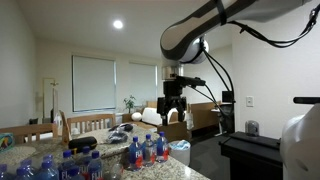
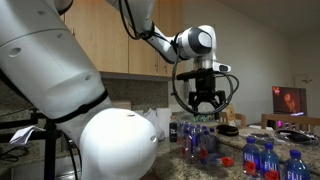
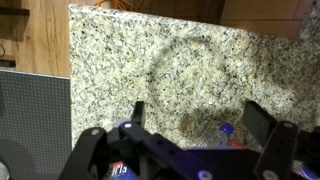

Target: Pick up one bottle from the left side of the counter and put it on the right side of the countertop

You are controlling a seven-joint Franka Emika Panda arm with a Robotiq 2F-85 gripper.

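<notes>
Several clear water bottles with blue caps stand on the speckled counter [image 1: 25, 152]: one cluster [image 1: 146, 150] near its end and another [image 1: 62, 166] closer to the camera. They show in both exterior views [image 2: 196, 140]. My gripper [image 1: 175, 108] hangs open and empty in the air above the first cluster, clear of the caps [image 2: 205, 104]. In the wrist view the open fingers [image 3: 200, 118] frame bare granite counter [image 3: 180, 60], with one bottle's blue cap [image 3: 226, 129] below between them and another bottle's label [image 3: 120, 170] at the lower left.
A black cabinet [image 1: 255, 150] stands beside the counter, with a white bin [image 1: 181, 151] on the floor near the counter's end. Wooden chairs [image 1: 85, 126] stand behind it. The wrist view shows wood floor [image 3: 45, 40] and a dark grey surface [image 3: 35, 120] past the counter's edge.
</notes>
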